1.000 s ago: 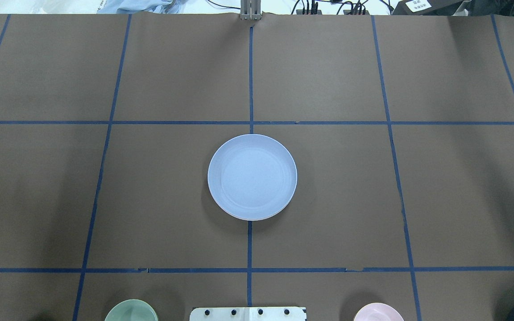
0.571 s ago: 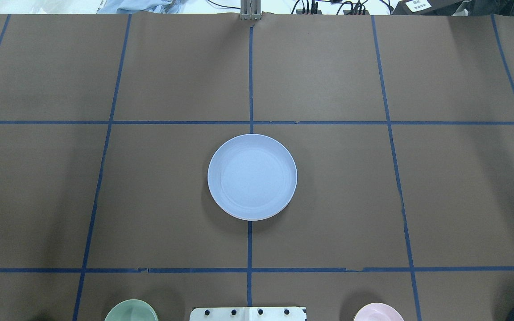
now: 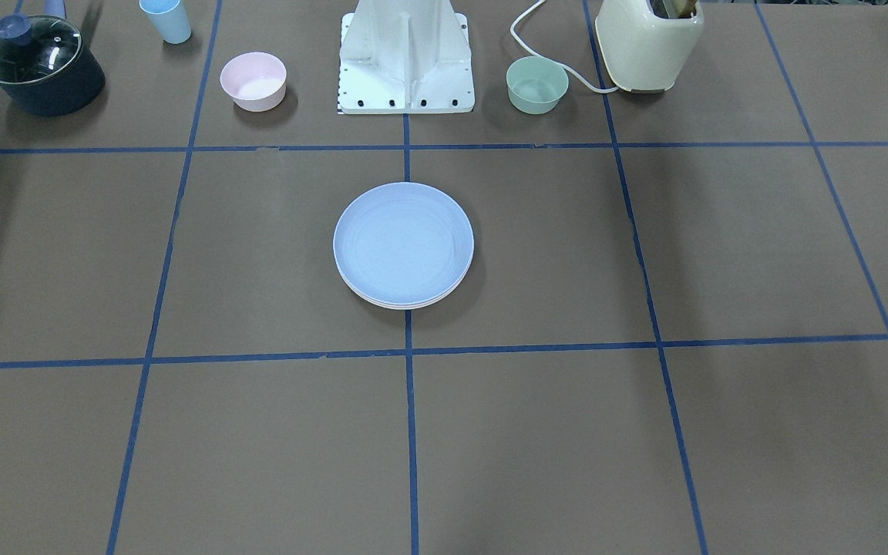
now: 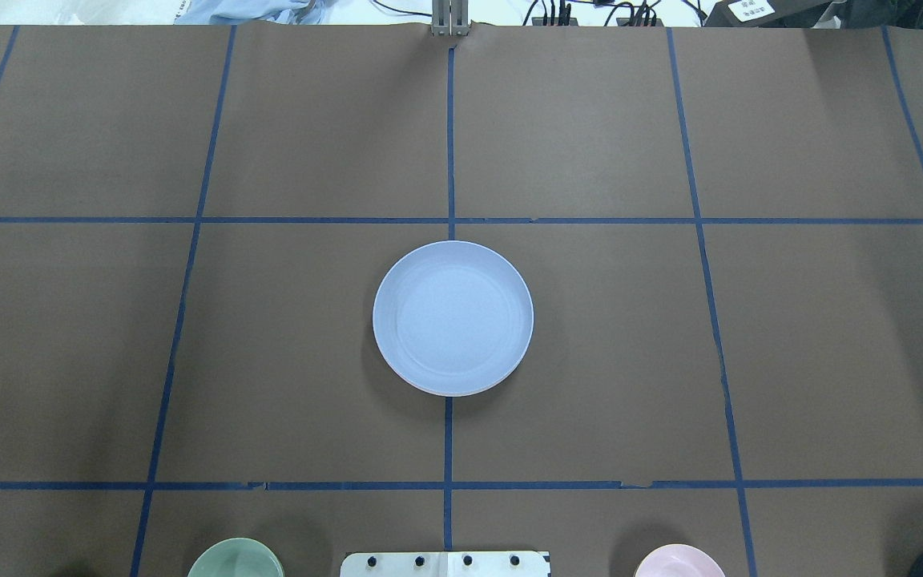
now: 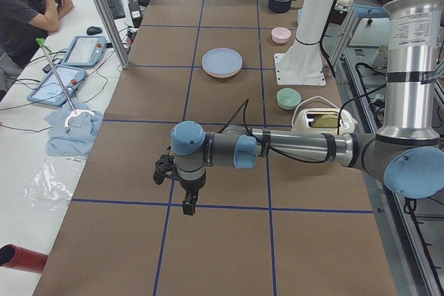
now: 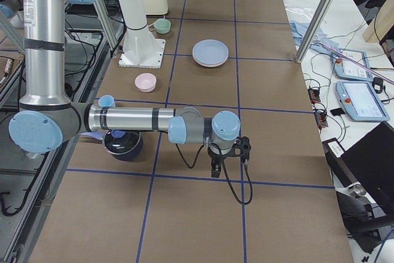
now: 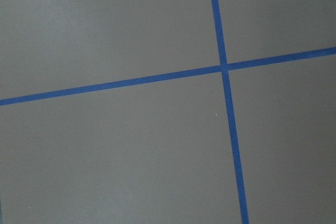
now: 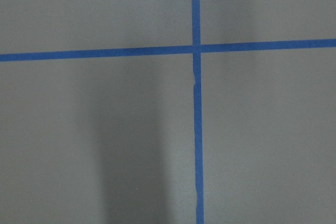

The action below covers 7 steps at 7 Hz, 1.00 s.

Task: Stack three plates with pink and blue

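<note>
A light blue plate (image 4: 453, 317) lies on top of a stack at the table's centre, also seen in the front view (image 3: 403, 243). Pale rims of plates under it (image 3: 405, 306) show at its near edge; their colours are hard to tell. My left gripper (image 5: 188, 205) hangs over bare table far to the plates' left, and shows only in the left side view. My right gripper (image 6: 215, 171) hangs over bare table far to the plates' right, and shows in the right side view and at the top edge of the left side view. I cannot tell whether either is open or shut. Both wrist views show only brown table and blue tape.
Along the robot's edge stand a small pink bowl (image 3: 253, 80), a mint-green bowl (image 3: 537, 84), a dark pot with a glass lid (image 3: 39, 65), a blue cup (image 3: 166, 19), a cream toaster (image 3: 648, 42) and the white robot base (image 3: 405, 58).
</note>
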{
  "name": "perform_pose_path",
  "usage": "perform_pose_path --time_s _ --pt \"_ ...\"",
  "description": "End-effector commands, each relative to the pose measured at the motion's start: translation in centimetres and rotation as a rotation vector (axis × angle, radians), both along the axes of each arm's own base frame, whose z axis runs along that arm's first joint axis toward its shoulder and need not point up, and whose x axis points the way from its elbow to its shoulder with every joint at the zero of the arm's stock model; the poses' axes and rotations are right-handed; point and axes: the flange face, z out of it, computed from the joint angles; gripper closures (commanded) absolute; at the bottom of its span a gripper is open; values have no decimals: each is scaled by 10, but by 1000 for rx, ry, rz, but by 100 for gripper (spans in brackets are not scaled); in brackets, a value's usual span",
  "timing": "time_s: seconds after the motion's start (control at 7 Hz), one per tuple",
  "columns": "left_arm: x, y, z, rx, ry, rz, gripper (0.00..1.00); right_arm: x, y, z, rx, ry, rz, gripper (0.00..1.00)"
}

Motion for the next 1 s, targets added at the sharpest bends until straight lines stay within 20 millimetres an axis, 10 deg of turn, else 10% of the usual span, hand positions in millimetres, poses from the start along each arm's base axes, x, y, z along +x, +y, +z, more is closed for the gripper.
perform_pose_path --time_s 0.0,0.29,0.86 --pt "1 2 -1 -3 15 0 0 8 12 9 18 2 21 0" --pt "1 1 -2 -1 15 0 0 44 13 -8 -3 -4 104 0" --pt "2 0 -3 2 15 2 0 53 18 -31 -33 -2 110 0"
